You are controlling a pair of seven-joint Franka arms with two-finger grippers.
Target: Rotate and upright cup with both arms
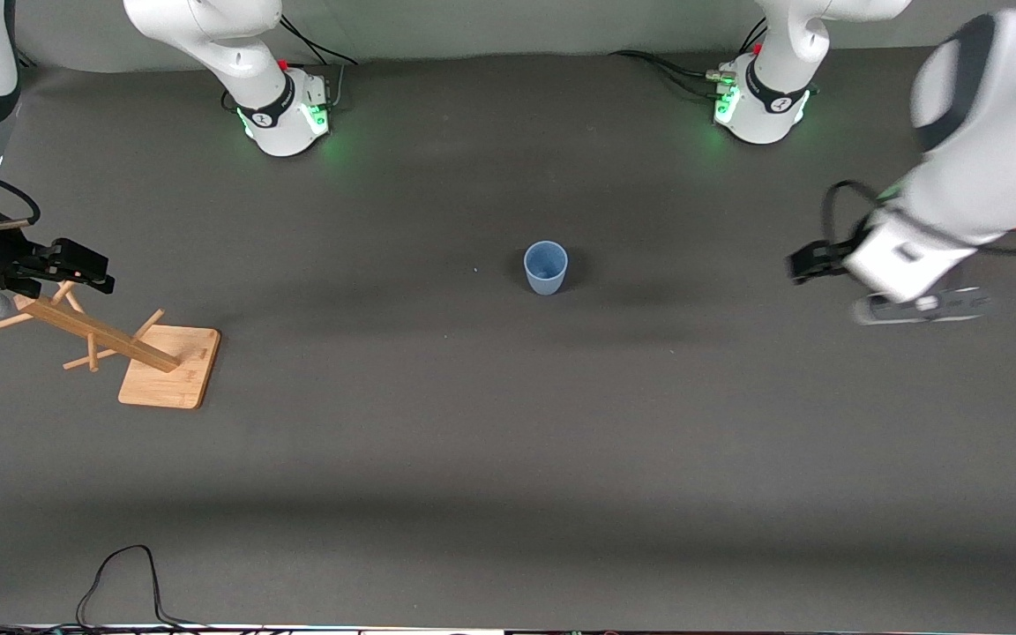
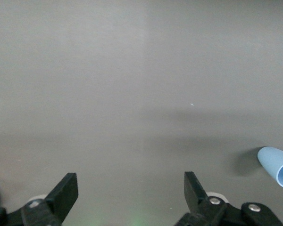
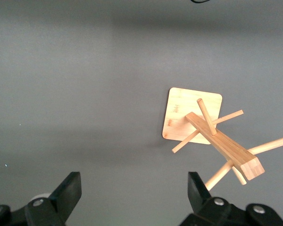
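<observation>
The cup (image 1: 546, 267) is a small pale-blue tumbler standing near the middle of the dark table, its mouth facing up. It also shows at the edge of the left wrist view, cup (image 2: 277, 165). My left gripper (image 1: 803, 263) hangs open above the table toward the left arm's end, well apart from the cup. Between its fingers (image 2: 66, 190) there is only bare table, left gripper (image 2: 130, 188). My right gripper (image 1: 80, 267) is open over the wooden rack at the right arm's end, with nothing in it, right gripper (image 3: 132, 188).
A wooden peg rack (image 1: 102, 333) on a square base (image 1: 168, 379) stands toward the right arm's end, and also shows as rack (image 3: 212, 132). A black cable (image 1: 120, 578) loops at the table edge nearest the front camera. Both arm bases (image 1: 283, 115) glow green.
</observation>
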